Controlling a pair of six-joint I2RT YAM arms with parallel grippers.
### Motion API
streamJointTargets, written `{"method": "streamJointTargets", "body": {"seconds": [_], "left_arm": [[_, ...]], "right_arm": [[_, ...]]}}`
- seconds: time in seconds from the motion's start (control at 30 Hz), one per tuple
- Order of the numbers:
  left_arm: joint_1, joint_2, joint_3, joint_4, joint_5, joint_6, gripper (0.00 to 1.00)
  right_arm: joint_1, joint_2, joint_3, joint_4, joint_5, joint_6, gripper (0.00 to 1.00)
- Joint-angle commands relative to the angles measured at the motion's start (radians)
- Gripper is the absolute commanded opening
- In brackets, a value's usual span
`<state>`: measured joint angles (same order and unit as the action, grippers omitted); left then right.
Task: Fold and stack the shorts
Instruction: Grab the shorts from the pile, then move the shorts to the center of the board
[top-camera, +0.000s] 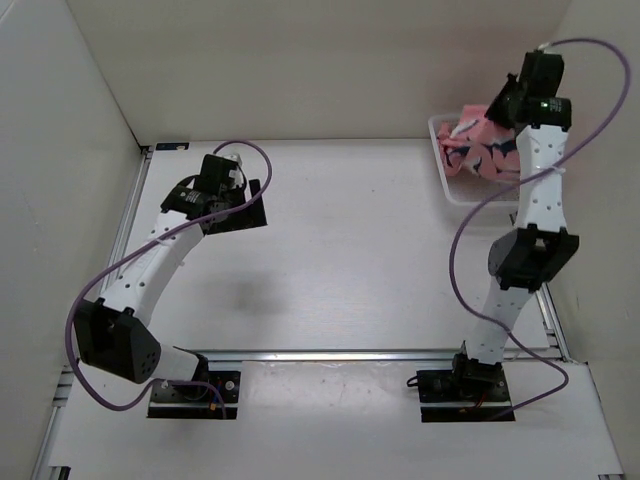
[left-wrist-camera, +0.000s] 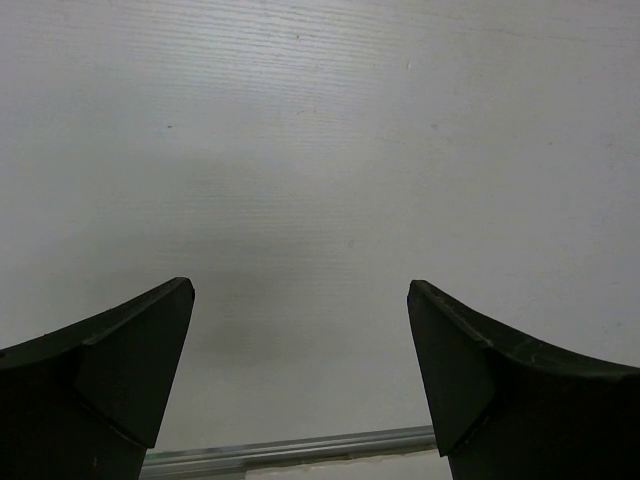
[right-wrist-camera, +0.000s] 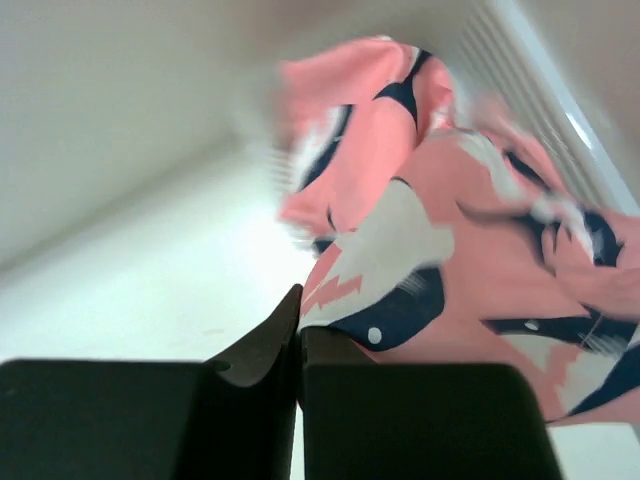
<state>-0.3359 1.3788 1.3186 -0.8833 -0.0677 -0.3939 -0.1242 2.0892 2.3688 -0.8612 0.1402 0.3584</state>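
The salmon-pink shorts (top-camera: 478, 152) with navy-and-white shapes lie bunched in the white mesh basket (top-camera: 447, 186) at the back right. One part rises towards my right gripper (top-camera: 498, 108) above the basket. In the right wrist view the right gripper (right-wrist-camera: 300, 328) is shut, and an edge of the shorts (right-wrist-camera: 470, 250) runs into the seam between its fingertips. The picture there is blurred. My left gripper (top-camera: 252, 204) hovers over the bare left side of the table. In its wrist view the left gripper (left-wrist-camera: 300, 288) is wide open with nothing between the fingers.
White walls close in the table on the left, back and right. A metal rail (top-camera: 350, 353) runs across the near edge by the arm bases. Purple cables (top-camera: 455, 262) loop off both arms.
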Motion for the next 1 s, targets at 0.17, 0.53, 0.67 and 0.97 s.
{"method": "streamJointTargets", "body": {"seconds": [0.17, 0.53, 0.67, 0.97], "left_arm": [[-0.003, 0.034, 0.123, -0.029, -0.009, -0.072, 1.0], [0.261, -0.076, 0.473, -0.215, -0.087, -0.114, 1.0], [0.282, -0.096, 0.455, -0.204, -0.043, -0.082, 1.0], [0.164, -0.06, -0.011, -0.057, 0.201, -0.154, 0.83]], "right_arm": [[0.377, -0.498, 0.007, 0.333, -0.315, -0.149, 0.0], [0.603, -0.583, -0.486, 0.333, -0.24, -0.006, 0.02], [0.696, -0.545, -0.733, 0.253, -0.133, -0.026, 0.5], [0.65, -0.704, -0.91, 0.186, 0.078, 0.005, 0.94]]}}
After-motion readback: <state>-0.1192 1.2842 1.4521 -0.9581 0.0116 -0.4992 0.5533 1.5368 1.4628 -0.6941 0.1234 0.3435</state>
